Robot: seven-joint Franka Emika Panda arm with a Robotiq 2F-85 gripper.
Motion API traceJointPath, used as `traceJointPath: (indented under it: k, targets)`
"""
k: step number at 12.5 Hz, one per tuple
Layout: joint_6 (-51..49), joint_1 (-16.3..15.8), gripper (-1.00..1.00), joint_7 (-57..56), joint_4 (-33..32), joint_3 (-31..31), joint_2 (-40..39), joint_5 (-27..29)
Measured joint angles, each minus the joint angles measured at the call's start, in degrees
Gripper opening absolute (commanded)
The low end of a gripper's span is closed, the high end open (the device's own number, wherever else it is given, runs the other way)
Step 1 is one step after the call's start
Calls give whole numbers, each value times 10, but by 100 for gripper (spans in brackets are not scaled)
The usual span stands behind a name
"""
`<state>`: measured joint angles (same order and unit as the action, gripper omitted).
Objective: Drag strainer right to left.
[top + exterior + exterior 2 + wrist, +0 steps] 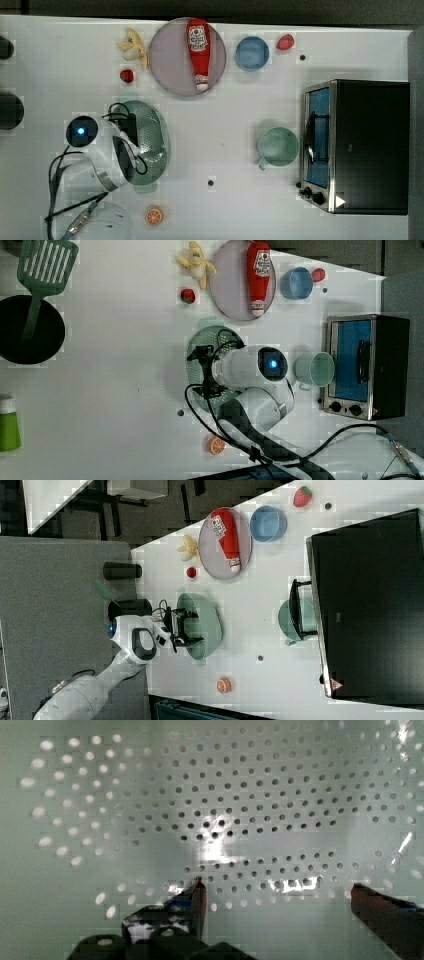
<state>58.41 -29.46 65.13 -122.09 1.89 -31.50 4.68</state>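
The tool [277, 892] is held wide open inside the strainer [152, 142], its fingers [197, 897] apart above the holed base, nothing gripped. The strainer is set on the white worktop [225, 125], near the orange slice [154, 216].

1. A white desk [225, 210] carries everything.
2. Grey floor [50, 580] lies beside it in the right view.
3. A second white surface [50, 500] stands farther off, dark beyond.

Mint-green oval strainer [152, 142], perforated base, upright on table
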Motion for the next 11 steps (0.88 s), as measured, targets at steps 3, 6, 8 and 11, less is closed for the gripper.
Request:
traceJointPath:
  k: [3, 6, 8, 11]
  targets:
    - [-25, -12, 100, 1, 46, 3, -9, 37]
    - [-10, -25, 100, 12, 71, 15, -23, 99]
    - [-11, -37, 100, 20, 80, 16, -25, 115]
    - [-17, -53, 100, 28, 126, 18, -53, 112]
